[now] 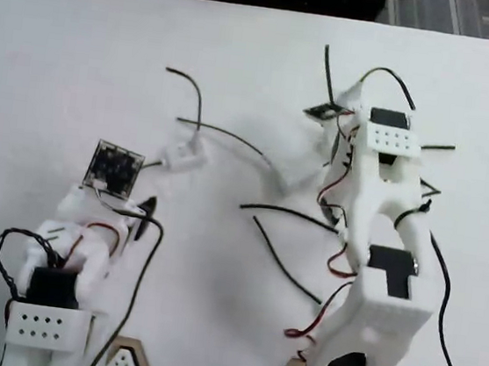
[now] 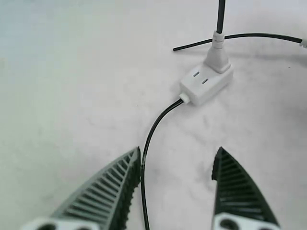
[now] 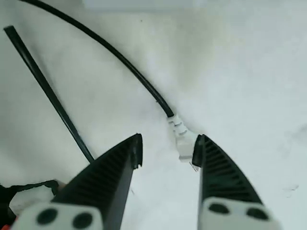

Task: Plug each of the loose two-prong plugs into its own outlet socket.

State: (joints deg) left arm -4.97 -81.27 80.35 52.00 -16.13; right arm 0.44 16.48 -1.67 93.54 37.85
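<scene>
A white outlet block (image 2: pixel 206 82) lies on the white table (image 2: pixel 72 96), ahead of my left gripper (image 2: pixel 178 153). One white plug (image 2: pixel 218 53) sits in the block, beside a free pair of slots. The left gripper is open, and the block's black cord (image 2: pixel 153 134) runs between its fingers. My right gripper (image 3: pixel 169 141) is also open and low over the table. A loose white plug (image 3: pixel 181 141) on a black cord lies between its fingers, close against one of them. In the high view the outlet block (image 1: pixel 181 156) lies left of centre, between the two arms.
Several loose black cords (image 1: pixel 283 271) cross the middle of the table. Another black cord (image 3: pixel 48 91) lies beside the right gripper. Two wooden-edged pieces (image 1: pixel 122 362) sit at the near edge. The far left of the table (image 1: pixel 56 55) is bare.
</scene>
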